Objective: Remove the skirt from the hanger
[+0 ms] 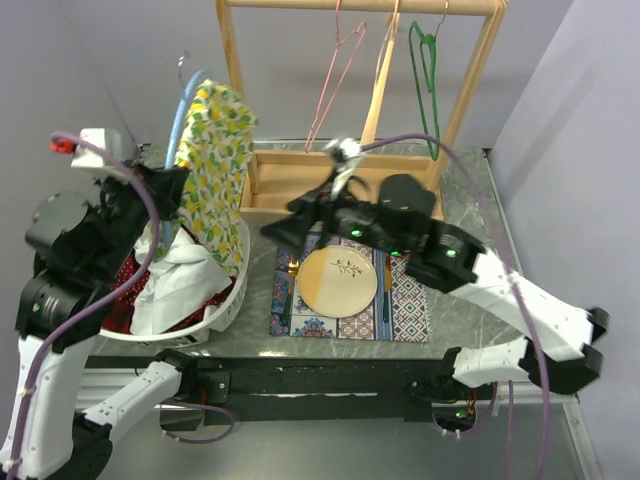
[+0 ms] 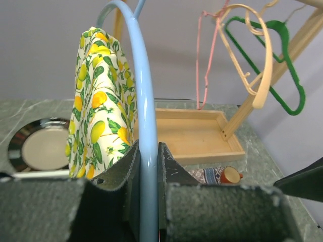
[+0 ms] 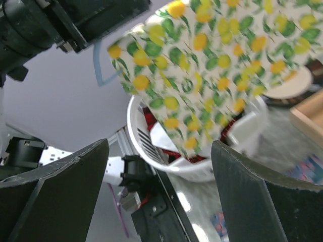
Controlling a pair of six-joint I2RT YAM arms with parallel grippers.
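Observation:
The skirt is white with a yellow lemon and green leaf print. It hangs on a light blue hanger over the white basket. My left gripper is shut on the blue hanger, with the skirt draped just right of the jaws. My right gripper is open and empty, a short way right of the skirt's lower edge. In the right wrist view the skirt hangs ahead of the spread fingers, not between them.
A white laundry basket holds white and red clothes under the skirt. A wooden rack with pink, wooden and green hangers stands behind, over a wooden tray. A plate lies on a patterned mat.

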